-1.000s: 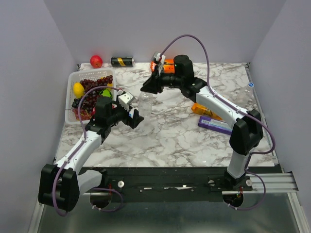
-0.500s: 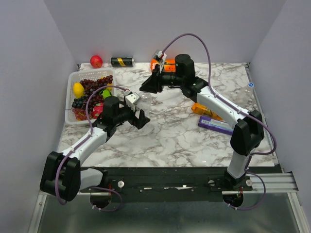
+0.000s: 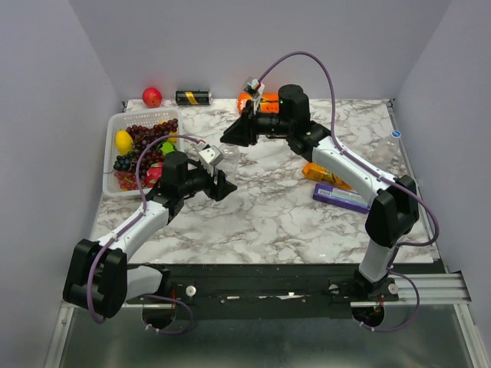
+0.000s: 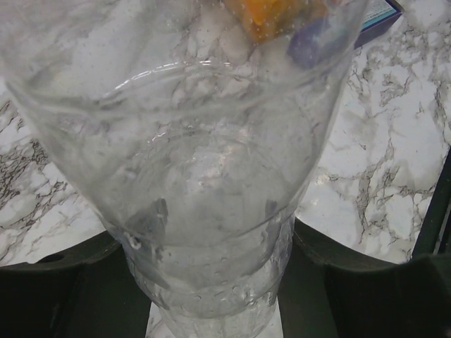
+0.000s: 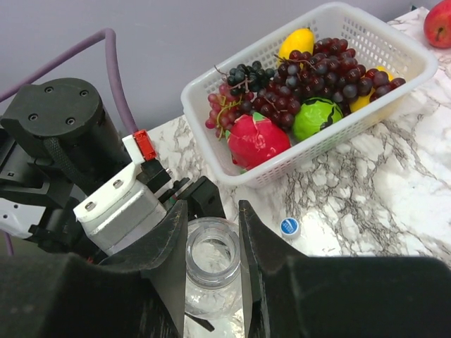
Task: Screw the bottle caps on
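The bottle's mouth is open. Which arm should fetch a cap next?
Right. The left end effector is closing around the bottle's body, so it can steady it. The right end effector only pinches the open neck, and a blue cap lies nearby, beside the basket.

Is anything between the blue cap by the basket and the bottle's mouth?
Marble table and a finger of the right gripper separate the cap from the bottle. Its mouth is uncovered, but the right gripper flanks the rim closely and may crowd the cap.
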Robot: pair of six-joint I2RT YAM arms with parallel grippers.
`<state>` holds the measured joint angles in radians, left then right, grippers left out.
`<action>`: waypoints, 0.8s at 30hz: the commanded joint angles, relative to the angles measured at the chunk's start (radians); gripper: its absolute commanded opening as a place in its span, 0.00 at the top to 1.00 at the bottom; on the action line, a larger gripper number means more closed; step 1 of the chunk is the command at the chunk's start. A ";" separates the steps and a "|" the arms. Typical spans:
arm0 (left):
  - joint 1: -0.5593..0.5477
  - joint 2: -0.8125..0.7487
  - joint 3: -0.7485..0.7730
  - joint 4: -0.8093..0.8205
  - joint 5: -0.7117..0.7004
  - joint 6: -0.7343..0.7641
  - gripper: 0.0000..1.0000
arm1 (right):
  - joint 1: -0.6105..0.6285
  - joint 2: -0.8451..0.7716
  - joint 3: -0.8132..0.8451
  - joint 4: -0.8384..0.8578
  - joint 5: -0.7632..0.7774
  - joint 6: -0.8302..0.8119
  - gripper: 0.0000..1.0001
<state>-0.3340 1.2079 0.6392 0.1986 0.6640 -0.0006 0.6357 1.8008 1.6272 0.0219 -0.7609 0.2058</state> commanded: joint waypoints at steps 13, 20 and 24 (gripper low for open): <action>0.157 -0.281 0.120 -0.370 -0.246 -0.160 0.94 | -0.079 0.124 0.489 -0.620 0.087 -0.577 0.42; 0.306 -0.418 0.194 -0.505 -0.526 -0.200 1.00 | -0.025 0.387 0.692 -0.938 0.179 -0.694 0.43; 0.354 -0.475 0.195 -0.487 -0.555 -0.177 1.00 | 0.018 0.385 0.562 -0.722 0.213 -0.466 0.38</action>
<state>-0.0242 0.7834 0.8169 -0.2375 0.2169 -0.1707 0.6044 2.1807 2.2650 -0.7254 -0.6163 -0.4004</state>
